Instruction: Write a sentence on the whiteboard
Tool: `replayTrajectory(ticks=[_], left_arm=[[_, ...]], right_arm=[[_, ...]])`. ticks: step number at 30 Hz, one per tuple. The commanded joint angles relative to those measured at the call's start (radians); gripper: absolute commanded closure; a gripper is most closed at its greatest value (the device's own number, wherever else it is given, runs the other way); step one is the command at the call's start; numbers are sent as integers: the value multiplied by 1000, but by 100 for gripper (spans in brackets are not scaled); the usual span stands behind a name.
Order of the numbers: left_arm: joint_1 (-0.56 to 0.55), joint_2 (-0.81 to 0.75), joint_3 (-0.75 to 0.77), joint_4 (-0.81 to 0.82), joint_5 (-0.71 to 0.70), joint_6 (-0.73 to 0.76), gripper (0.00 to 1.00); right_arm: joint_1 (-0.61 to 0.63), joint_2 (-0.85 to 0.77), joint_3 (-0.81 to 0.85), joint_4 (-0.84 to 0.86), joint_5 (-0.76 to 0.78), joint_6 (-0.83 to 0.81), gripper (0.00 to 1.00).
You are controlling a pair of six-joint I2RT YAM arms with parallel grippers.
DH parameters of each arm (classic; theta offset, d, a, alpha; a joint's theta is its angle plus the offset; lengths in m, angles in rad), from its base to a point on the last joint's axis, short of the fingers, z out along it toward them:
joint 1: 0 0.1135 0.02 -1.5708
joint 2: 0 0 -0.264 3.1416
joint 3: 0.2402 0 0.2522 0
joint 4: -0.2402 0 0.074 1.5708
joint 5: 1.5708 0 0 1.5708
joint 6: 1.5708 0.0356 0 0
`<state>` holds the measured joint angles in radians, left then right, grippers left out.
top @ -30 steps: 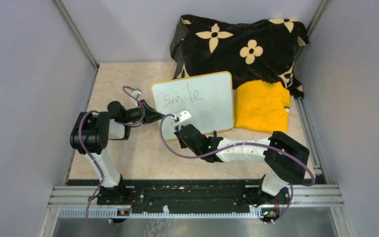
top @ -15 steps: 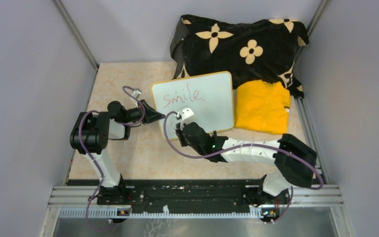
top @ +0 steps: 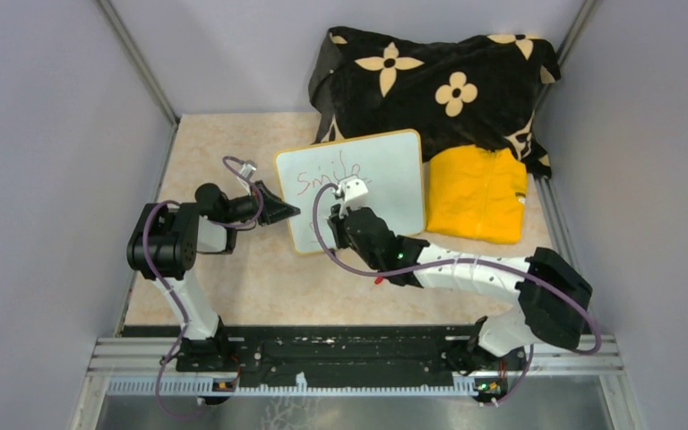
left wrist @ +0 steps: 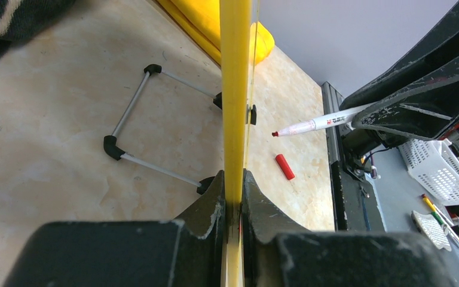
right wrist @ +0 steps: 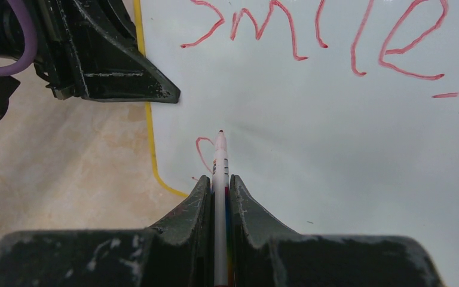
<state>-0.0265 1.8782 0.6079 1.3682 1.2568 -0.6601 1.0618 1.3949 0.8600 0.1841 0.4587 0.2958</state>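
The whiteboard (top: 390,175) stands tilted mid-table, white with a thin yellow frame. My left gripper (top: 284,211) is shut on its left edge; the left wrist view shows the jaws (left wrist: 234,179) pinching the yellow frame (left wrist: 235,89). My right gripper (top: 337,215) is shut on a red-and-white marker (right wrist: 220,161), also seen in the left wrist view (left wrist: 317,124). Its tip is held clear of the board (right wrist: 334,149) at the lower left. The sentence reads "smile" in red (right wrist: 311,36) along the top (top: 327,175). A short red curl (right wrist: 202,152) sits beside the marker tip.
A black flower-patterned blanket (top: 430,81) and a yellow cloth (top: 477,193) lie behind and right of the board. The red marker cap (left wrist: 284,166) lies on the table in front of the board (top: 379,279). The board's wire stand (left wrist: 134,119) rests behind it.
My right gripper has moved up and to the right from the board's lower left edge to in front of its face, and its elbow has swung right. The left gripper and board have not moved.
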Motion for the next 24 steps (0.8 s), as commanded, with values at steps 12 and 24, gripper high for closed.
replayTrajectory(ticks=[12,24], left_arm=[[-11,13,3,-69,-23,66,100],[-9,15,5,-71,-23,65,100]], right_arm=[[-44,65,59,38,-25,15,100],[-46,58,-18,12,-27,45,100]])
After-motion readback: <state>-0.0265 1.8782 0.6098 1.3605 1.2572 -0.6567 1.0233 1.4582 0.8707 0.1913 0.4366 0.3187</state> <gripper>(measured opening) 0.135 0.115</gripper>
